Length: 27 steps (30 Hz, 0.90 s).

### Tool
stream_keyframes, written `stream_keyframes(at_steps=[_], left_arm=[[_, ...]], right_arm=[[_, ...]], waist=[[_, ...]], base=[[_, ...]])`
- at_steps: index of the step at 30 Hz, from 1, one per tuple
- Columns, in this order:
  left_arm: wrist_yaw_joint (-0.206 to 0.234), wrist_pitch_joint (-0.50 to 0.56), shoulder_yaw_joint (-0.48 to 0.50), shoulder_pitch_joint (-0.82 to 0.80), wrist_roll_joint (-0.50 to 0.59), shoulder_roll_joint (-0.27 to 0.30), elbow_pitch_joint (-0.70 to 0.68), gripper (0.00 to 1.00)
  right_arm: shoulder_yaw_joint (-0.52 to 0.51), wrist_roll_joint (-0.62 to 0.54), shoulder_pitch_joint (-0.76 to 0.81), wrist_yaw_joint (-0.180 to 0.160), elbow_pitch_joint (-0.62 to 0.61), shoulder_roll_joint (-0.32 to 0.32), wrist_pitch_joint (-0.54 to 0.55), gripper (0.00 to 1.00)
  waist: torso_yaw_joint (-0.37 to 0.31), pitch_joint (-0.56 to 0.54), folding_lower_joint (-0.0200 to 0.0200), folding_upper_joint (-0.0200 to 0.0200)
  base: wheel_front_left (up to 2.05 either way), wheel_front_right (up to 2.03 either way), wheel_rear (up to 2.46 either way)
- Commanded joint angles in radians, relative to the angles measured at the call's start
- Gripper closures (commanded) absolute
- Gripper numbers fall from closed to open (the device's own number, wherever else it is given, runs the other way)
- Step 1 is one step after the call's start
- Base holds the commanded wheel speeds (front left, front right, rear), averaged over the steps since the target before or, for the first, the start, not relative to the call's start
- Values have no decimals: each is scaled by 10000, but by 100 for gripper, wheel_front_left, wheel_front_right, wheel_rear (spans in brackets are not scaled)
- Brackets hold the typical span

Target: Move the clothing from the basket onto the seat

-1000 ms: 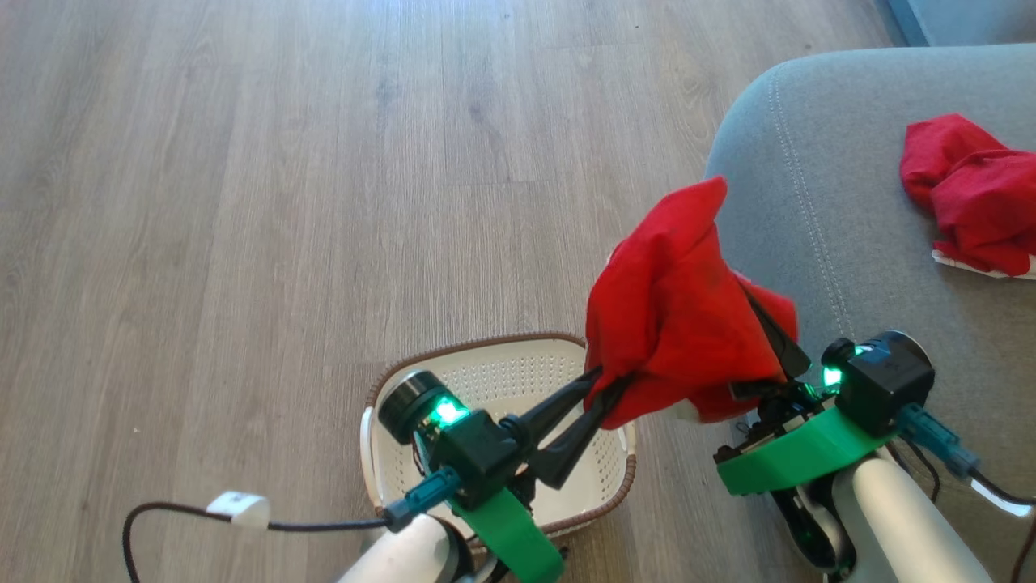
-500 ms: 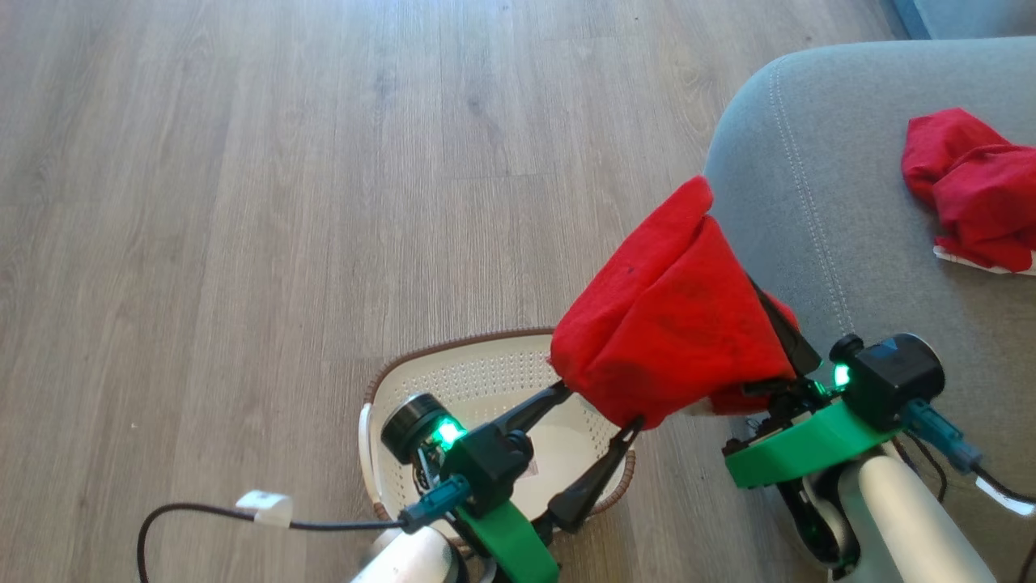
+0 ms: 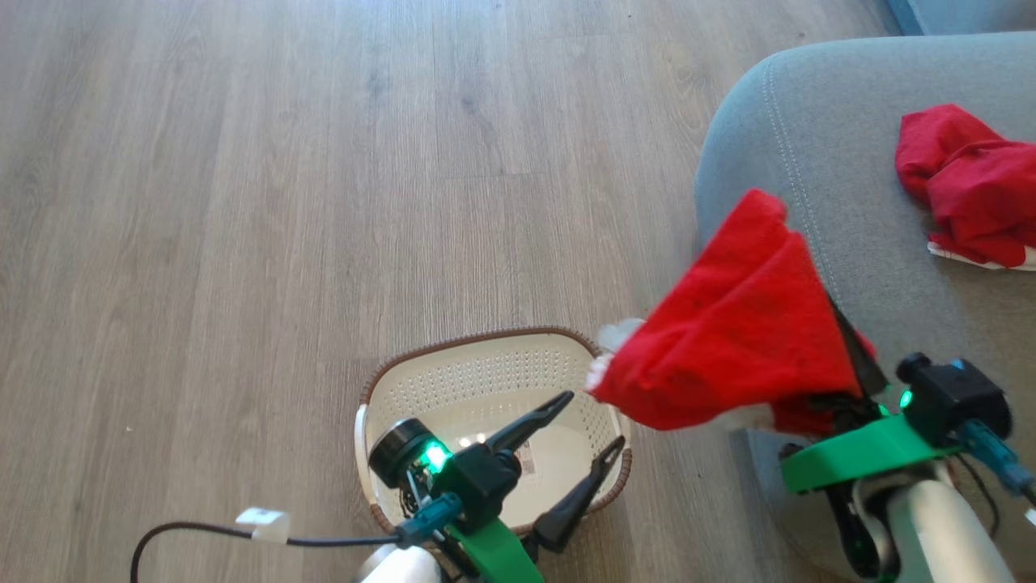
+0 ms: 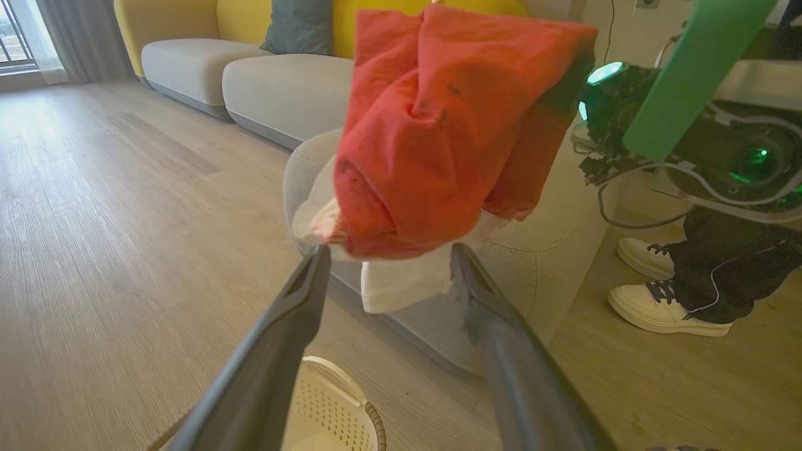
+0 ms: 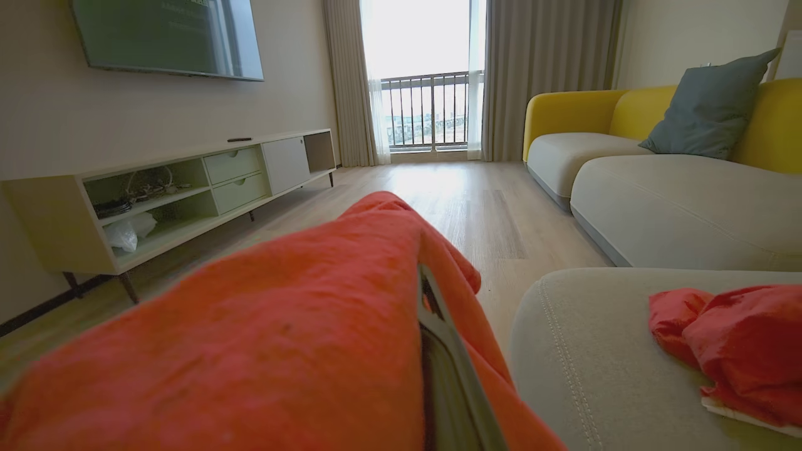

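The garment (image 3: 736,332) hangs limp and light from the right gripper (image 3: 858,360), which is closed on a bunched fold, over the near left edge of the seat (image 3: 809,121). The left gripper (image 3: 592,419) stands wide above the basket (image 3: 477,340). Such soft cloth is probably best held by a thick fold.

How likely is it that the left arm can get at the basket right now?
Probably yes. The left end effector hangs open above the basket, and the red garment is held off to its side, toward the seat, so nothing seems to block the way down.
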Motion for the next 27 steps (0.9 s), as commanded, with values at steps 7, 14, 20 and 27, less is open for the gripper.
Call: stream_keyframes(at_steps=[7,14,20,27], left_arm=[[-13,-51,532,50,136,-19,-222,0],[-13,-51,498,189,171,-23,-145,0],[-13,-51,511,249,145,-33,-46,0],[-13,-51,688,237,183,-91,-22,0]], right_arm=[[-661,-173,396,-2,-71,175,-53,100],[-1038,-227,682,-2,294,357,-53,100],[-1086,-213,701,-2,444,394,-53,100],[-1118,-168,586,-2,418,364,-53,100]], waist=[[-77,-24,0,0],[-189,46,0,0],[-262,34,0,0],[-344,52,0,0]], base=[[0,0,0],[0,0,0],[0,0,0],[0,0,0]])
